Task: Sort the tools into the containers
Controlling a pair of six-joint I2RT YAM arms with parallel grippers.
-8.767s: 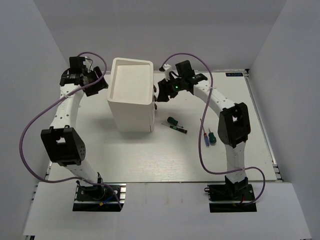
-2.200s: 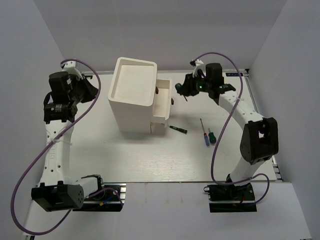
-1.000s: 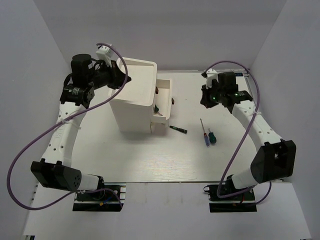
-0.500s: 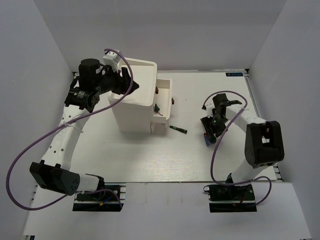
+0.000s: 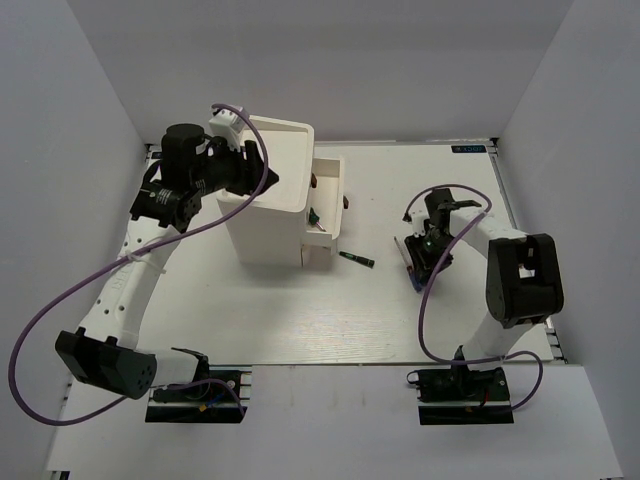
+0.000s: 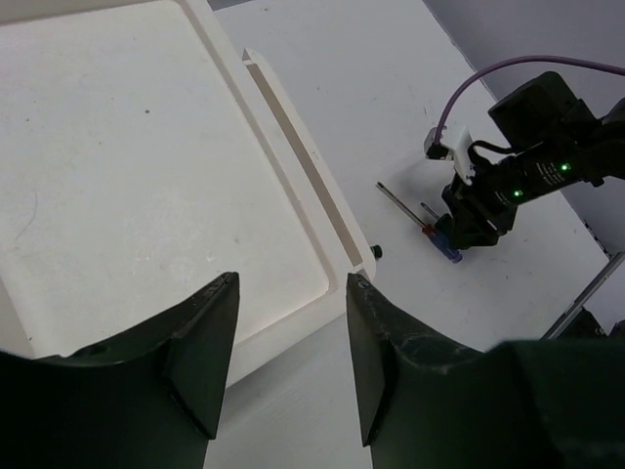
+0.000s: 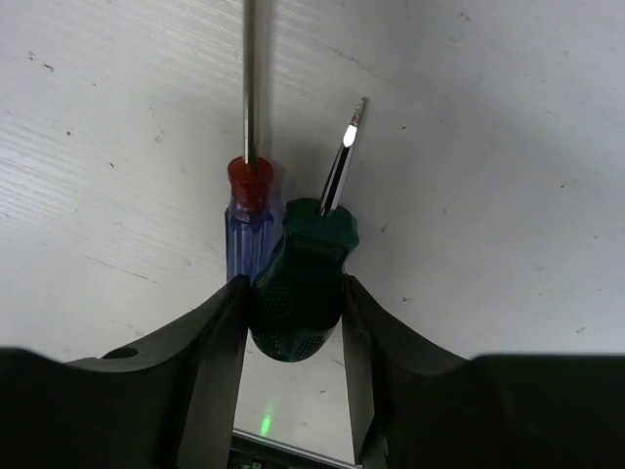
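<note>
White bench, white walls on three sides. Cabinet stands on it, one drawer open on its right side. A black-handled screwdriver lies just right of that drawer. Well right of the cabinet lie the blue screwdriver and green screwdriver, touching. Right arm folded low — right tool clenched on the green handle. Left arm reaches over the cabinet top — left tool released, holding nothing.

The white cabinet stands upright, far and left of centre. One drawer is pulled out to the right, with a small green tool inside. A black screwdriver lies flat just right of the cabinet. Further right, the blue screwdriver lies beside the green screwdriver held in my right gripper, handles touching.
</note>
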